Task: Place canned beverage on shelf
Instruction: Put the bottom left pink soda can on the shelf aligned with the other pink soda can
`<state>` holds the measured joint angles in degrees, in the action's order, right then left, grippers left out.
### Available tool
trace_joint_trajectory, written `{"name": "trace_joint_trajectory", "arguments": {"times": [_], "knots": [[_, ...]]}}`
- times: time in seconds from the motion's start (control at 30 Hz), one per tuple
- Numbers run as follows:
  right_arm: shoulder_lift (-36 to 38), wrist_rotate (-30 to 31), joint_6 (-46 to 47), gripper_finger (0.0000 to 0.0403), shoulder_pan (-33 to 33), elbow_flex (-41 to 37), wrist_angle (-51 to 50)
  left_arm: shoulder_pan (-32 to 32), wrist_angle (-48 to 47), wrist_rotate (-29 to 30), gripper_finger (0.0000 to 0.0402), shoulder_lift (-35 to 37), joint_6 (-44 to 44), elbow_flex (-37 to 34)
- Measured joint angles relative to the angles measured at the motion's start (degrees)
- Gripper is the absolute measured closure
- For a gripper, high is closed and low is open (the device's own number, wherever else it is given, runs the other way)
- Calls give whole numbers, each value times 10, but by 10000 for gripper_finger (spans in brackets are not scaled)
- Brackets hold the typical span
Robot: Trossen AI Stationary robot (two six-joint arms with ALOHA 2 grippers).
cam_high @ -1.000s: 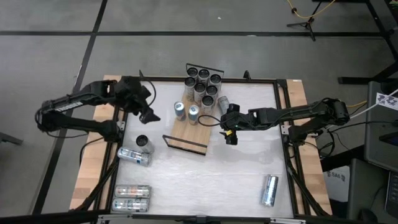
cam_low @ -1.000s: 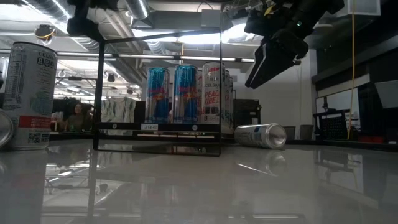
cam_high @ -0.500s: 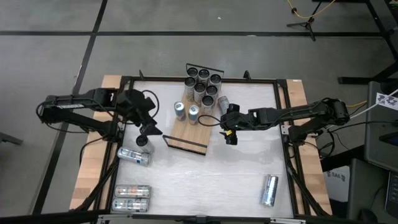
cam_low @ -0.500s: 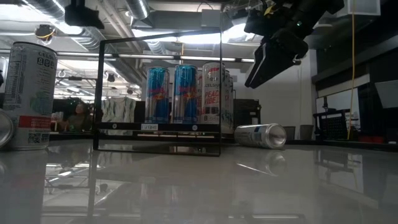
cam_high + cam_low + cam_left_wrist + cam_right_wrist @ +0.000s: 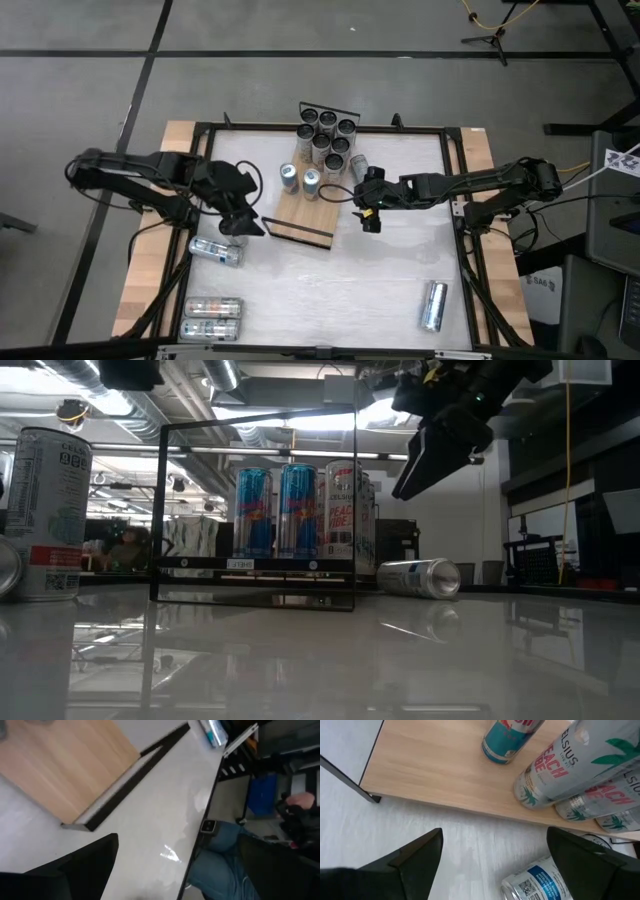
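At the left end of the shelf (image 5: 303, 205), the left gripper (image 5: 243, 218) hangs with fingers spread and empty over the spot where an upright can (image 5: 45, 513) stands on the table; from above the gripper hides that can, so alignment cannot be confirmed. The right gripper (image 5: 368, 214) hovers just beside the shelf's near edge, fingers likewise spread and holding nothing, above a fallen can (image 5: 545, 880) lying on the tabletop (image 5: 330, 290).

Hazards, as judged from this position:
- An off-centre descent by the left gripper may strike the can's rim and topple it.
- Carrying a can inward may snag the black wire rail (image 5: 297, 230) at the shelf end.
- The two blue cans (image 5: 299, 179) stand close to the free board area; a careless placement may knock them.
- The fallen can may roll if nudged.
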<state>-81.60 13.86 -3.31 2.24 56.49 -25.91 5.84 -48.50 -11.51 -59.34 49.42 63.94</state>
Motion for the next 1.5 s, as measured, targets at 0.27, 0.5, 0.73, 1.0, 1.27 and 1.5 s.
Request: {"name": "trace_joint_trajectory", "arguments": {"times": [0.27,0.5,0.73,1.0,1.27,1.5], "knots": [[0,0,0,51,0,0,6,33,-22,95,3,-30,0,0],[0,0,0,51,0,0,7,50,-114,117,3,-28,17,0],[0,0,0,52,0,0,7,79,-236,149,3,-28,81,0],[0,0,0,52,0,0,7,119,-261,162,3,-33,119,0],[0,0,0,51,0,0,7,150,-290,179,3,-58,118,0],[0,0,0,52,0,0,8,160,-303,180,3,-91,79,0]]}}
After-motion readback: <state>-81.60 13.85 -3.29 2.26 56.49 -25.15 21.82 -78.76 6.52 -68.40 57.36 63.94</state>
